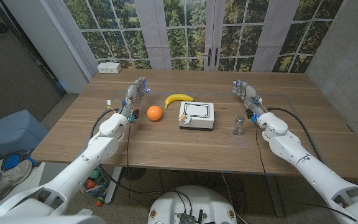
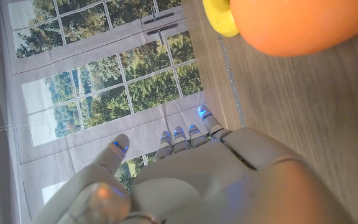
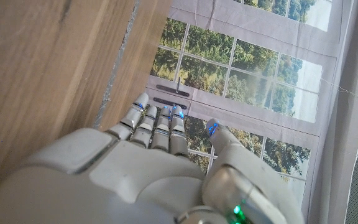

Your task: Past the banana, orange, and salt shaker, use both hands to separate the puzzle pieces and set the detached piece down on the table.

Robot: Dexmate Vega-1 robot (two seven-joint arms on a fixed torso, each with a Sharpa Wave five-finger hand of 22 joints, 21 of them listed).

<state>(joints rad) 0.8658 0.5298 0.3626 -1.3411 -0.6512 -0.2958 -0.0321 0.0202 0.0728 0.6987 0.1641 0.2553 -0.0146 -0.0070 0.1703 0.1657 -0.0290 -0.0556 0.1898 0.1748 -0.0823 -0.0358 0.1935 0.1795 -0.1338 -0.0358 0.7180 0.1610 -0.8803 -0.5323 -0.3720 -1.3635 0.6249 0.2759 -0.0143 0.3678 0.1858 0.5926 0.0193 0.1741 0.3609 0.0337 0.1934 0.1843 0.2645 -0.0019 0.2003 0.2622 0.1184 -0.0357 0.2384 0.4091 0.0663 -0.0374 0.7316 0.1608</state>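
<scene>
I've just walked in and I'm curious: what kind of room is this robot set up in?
Probably an office or lab meeting room, not a home kitchen. A long wooden table stands before a printed backdrop of tall paned windows and trees, with a white power strip at its far corner and bare grey walls on either side.

Taking the white puzzle block [image 1: 197, 116] at the table's [image 1: 166, 146] middle as the landmark, one banana [image 1: 178, 98] lies just behind its left corner, one orange [image 1: 155, 112] sits to its left, and one salt shaker [image 1: 238, 126] stands to its right. Two robot hands are counted, the left hand [image 1: 137, 91] beyond the orange and the right hand [image 1: 245, 93] behind the shaker. One white power strip [image 1: 110, 67] lies at the far left corner, well away from the block.
</scene>
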